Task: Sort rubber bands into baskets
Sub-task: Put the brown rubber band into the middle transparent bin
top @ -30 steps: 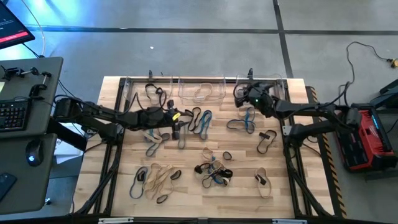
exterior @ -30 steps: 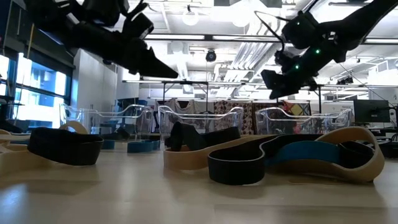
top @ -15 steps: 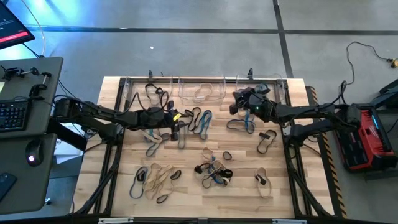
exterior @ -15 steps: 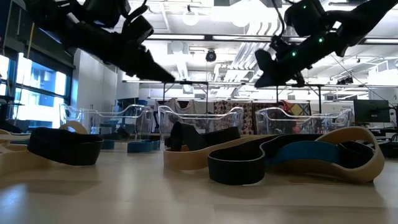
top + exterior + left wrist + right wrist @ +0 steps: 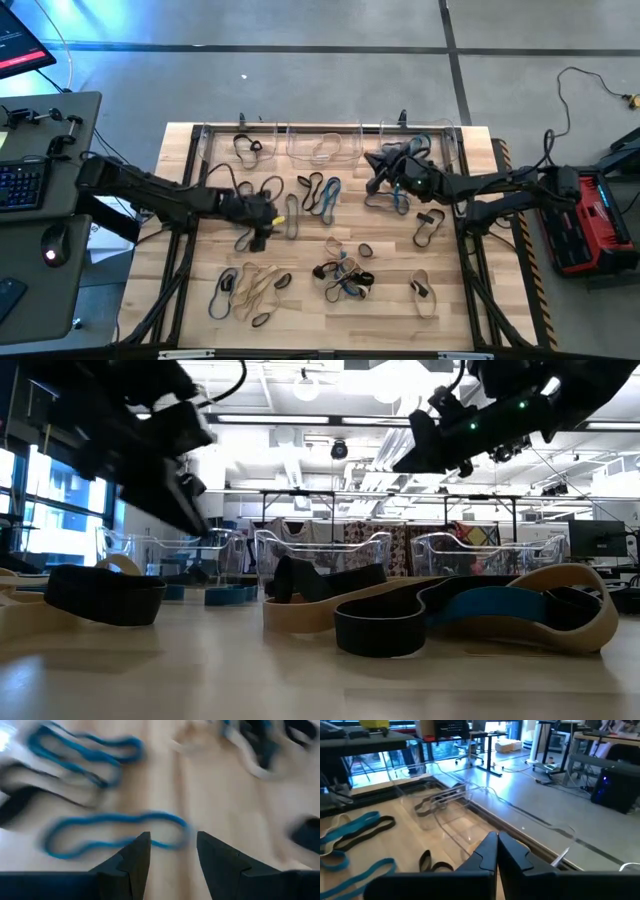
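1. Wooden bench (image 5: 180,300) carries scattered rubber bands (image 5: 255,285); three clear baskets (image 5: 325,145) line its far edge.
2. Left pincer (image 5: 262,228), fingers apart, hovers over a blue band (image 5: 100,832) left of centre.
3. Right pincer (image 5: 377,182), fingers together and empty, hangs near the right basket (image 5: 425,145).

Grey floor (image 5: 300,60) (taped lines), bright ceiling lights (image 5: 305,388)

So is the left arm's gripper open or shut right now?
Open: the left gripper shows a clear gap between its dark jaws, above a blue rubber band.
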Tool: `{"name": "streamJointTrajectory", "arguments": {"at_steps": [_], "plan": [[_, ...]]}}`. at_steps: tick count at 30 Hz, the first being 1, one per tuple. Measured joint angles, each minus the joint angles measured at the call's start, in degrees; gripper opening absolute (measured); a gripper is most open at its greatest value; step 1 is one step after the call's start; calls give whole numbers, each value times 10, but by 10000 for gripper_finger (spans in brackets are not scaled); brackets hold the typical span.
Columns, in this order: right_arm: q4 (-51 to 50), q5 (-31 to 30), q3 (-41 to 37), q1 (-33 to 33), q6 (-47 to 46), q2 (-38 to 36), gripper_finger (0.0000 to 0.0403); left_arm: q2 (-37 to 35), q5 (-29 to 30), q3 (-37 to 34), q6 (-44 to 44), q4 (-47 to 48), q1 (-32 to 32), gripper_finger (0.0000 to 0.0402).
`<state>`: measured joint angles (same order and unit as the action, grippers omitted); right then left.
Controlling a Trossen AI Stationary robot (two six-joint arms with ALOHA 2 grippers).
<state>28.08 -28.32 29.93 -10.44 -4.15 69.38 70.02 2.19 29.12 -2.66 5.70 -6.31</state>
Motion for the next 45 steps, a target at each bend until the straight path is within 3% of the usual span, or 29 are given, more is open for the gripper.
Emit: {"name": "streamJointTrajectory", "arguments": {"at_steps": [7,14,23,32,45], "plan": [[-11,0,0,34,-11,0,0,0,-35,0,-53,63,-47,153],[-25,26,0,70,52,0,0,1,-41,0,-105,73,-65,154],[-59,23,0,105,22,0,0,0,-131,0,-182,112,-69,155],[-65,22,0,116,42,0,0,0,-41,0,-198,110,-112,155],[-66,14,0,116,42,0,0,0,-34,0,-176,116,-100,155]]}}
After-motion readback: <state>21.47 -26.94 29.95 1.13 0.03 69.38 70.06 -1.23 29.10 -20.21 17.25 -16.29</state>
